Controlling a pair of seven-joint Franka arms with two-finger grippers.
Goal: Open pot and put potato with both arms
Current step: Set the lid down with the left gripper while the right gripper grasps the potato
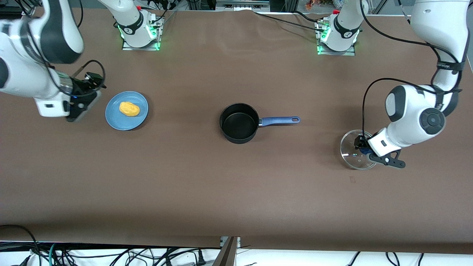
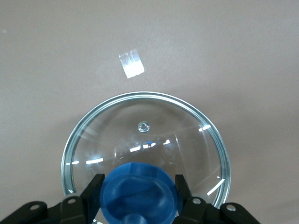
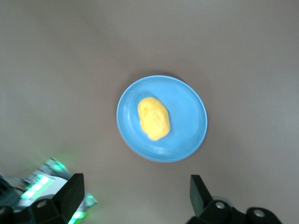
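left pincer [image 2: 138, 191] clamped on lid [image 2: 145, 140] knob – right pincer [image 3: 136, 193] wide apart, empty, over plate [image 3: 187, 130] with potato [image 3: 153, 117].

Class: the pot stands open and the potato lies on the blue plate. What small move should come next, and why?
Probably the right tool should come down over the potato on the blue plate: it hangs open above it, nothing held. The pot is already uncovered, and the left tool is shut on the knob of the glass lid toward its own end of the table.
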